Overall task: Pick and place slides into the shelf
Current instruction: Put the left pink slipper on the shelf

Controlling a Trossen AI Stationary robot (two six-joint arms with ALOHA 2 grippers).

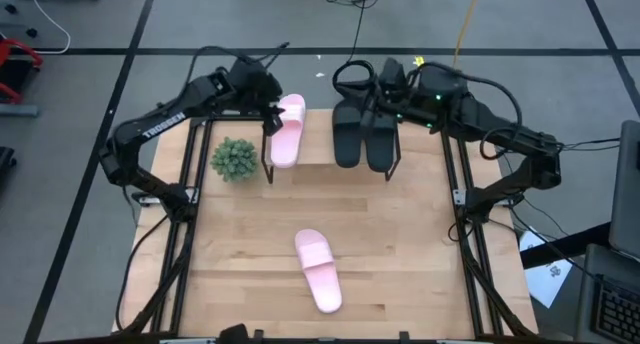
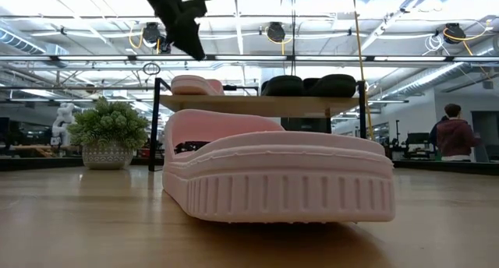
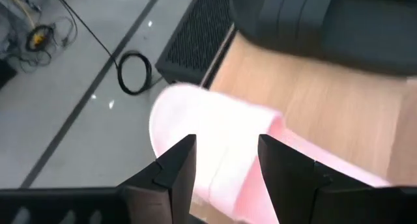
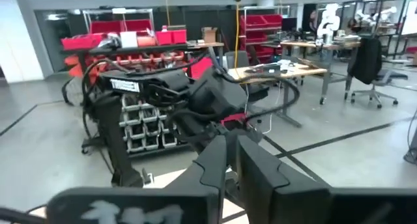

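Two pink slides [image 1: 318,269], two black [image 1: 364,132]

Potted plant [image 1: 234,159] on tabletop [image 1: 400,254] — person [image 2: 453,132] in room behind.

Low light-wood plank shelf [image 1: 420,152]: one pink slide [image 1: 288,130], black pair [image 1: 364,132] on top. Second pink slide [image 1: 318,269] on tabletop.

Bright overhead lights [image 2: 274,30]; pink slide [image 3: 215,146] glares white and blurred; nearest slide [image 2: 273,174] shadows the table [image 2: 78,229]
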